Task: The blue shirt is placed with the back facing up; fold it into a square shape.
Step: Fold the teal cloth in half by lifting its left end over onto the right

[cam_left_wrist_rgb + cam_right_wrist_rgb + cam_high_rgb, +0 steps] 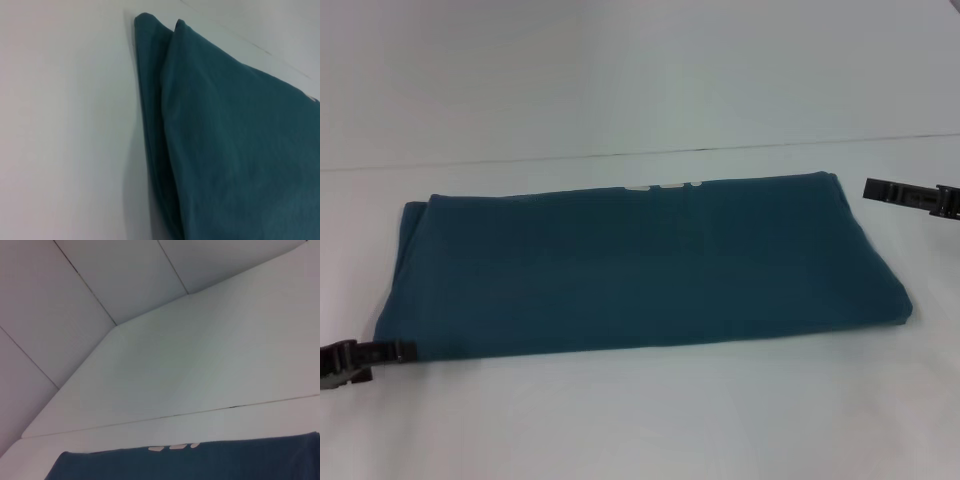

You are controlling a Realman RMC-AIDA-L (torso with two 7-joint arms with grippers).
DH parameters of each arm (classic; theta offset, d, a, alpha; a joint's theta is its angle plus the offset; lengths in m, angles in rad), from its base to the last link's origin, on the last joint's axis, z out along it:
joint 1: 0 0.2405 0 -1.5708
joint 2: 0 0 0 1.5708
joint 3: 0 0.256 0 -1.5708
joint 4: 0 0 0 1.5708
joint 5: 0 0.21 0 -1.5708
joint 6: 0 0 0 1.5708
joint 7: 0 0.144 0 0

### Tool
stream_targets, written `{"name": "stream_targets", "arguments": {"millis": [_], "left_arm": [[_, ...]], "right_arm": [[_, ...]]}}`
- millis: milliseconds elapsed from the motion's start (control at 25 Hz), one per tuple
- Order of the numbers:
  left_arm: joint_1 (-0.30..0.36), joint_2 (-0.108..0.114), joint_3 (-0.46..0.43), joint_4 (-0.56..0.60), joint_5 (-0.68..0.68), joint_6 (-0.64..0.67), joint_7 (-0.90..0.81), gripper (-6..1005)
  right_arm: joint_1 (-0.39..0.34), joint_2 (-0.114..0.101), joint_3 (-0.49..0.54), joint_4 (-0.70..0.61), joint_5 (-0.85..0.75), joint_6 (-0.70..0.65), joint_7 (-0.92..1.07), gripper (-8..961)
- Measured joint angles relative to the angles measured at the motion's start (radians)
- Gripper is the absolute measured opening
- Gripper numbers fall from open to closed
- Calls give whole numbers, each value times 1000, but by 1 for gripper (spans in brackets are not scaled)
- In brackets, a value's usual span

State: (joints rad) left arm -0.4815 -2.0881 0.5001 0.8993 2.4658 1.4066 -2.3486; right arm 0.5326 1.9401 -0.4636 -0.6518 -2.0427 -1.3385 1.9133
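The blue shirt lies flat on the white table, folded into a long band running left to right, plain side up. A sliver of white lettering peeks out at its far edge and also shows in the right wrist view as lettering. My left gripper sits low at the shirt's near left corner, its tip right at the cloth's edge. My right gripper hovers just off the far right corner, apart from the cloth. The left wrist view shows the shirt's layered left end.
A seam crosses the white table behind the shirt. In the right wrist view, panelled white walls stand beyond the far table edge. Bare white surface lies in front of the shirt and on both sides.
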Motion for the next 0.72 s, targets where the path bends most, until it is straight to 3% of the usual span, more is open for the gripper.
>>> {"name": "stream_targets", "arguments": {"millis": [720], "left_arm": [[-51, 7, 2, -39, 45, -18, -24, 868]], "right_arm": [[-4, -1, 51, -6, 5, -16, -1, 913]]}}
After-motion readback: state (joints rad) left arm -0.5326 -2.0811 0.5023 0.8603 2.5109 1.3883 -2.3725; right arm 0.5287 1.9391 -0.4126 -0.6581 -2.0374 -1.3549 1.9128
